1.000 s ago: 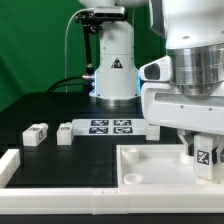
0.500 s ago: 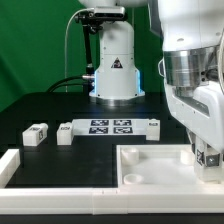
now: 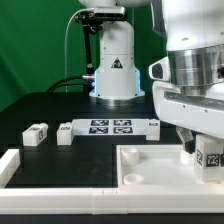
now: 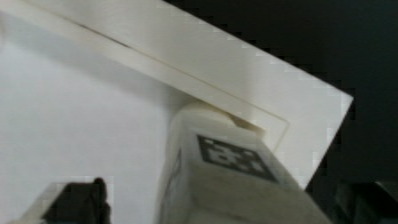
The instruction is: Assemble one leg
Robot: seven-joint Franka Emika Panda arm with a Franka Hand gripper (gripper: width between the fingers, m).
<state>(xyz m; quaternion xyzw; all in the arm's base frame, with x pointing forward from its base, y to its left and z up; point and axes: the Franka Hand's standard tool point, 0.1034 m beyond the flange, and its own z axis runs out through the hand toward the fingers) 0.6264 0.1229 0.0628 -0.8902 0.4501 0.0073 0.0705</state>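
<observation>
From the exterior view's left, a white rail (image 3: 12,163) wraps the front corner of the black desk (image 3: 55,108). Behind it lie two loose legs (image 3: 35,133), side by side and a little apart. Mid-desk lies the marker board (image 3: 112,127), with another small block (image 3: 150,124) just beside its end. The big white panel (image 3: 150,160) fills the front of the desk toward the exterior view's right. At that panel's near right corner stands the leg (image 3: 210,157), upright with its tag showing. The claw (image 3: 204,152) straddles it from above. In the wrist view one dark finger (image 4: 75,200) sits on each side of the leg (image 4: 231,160), but I cannot tell whether the claw is pinching it.
</observation>
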